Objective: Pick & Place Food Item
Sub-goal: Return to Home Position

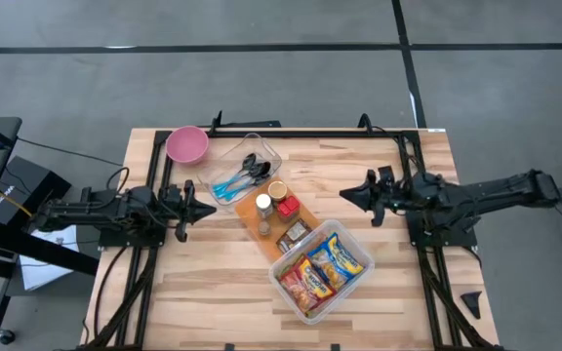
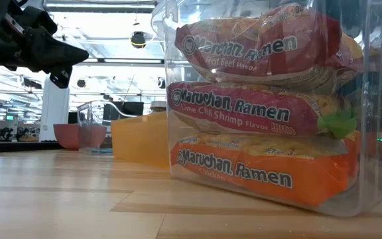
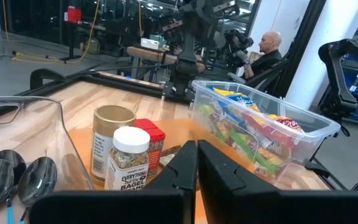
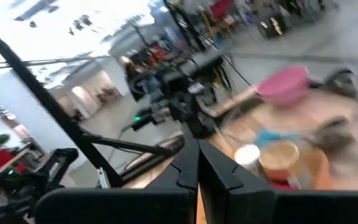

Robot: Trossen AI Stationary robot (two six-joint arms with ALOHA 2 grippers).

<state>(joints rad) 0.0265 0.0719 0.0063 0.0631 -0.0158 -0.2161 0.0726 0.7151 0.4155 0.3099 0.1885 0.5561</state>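
The pale wooden slat table (image 1: 203,292) takes up the centre and lower part of the high view. The dark left arm (image 1: 96,210) reaches in level from one side and the dark right arm (image 1: 486,193) from the other, each held well above the table. The left gripper (image 1: 206,207) points at the middle things and the right gripper (image 1: 347,195) faces it from the far side of them, both well apart from everything. Each wrist view shows its own two fingers pressed together with only a thin seam between them, holding nothing.

The clear plastic bin of ramen packets (image 1: 355,243) shows only its top packets from above. The low view shows three packets stacked in it, all marked Maruchan Ramen.

The flat orange bin (image 1: 247,213) lies between that bin and the transparent bin of spoons (image 1: 237,154), with the pink round bowl (image 1: 186,144) beyond.

The brown seasoning bottle (image 1: 277,190) stands upright in the orange bin, beside a white-capped seasoning bottle (image 1: 262,203) and a small red box (image 1: 288,206).

Only the left wrist view shows a seated person (image 3: 267,53) beyond the table.
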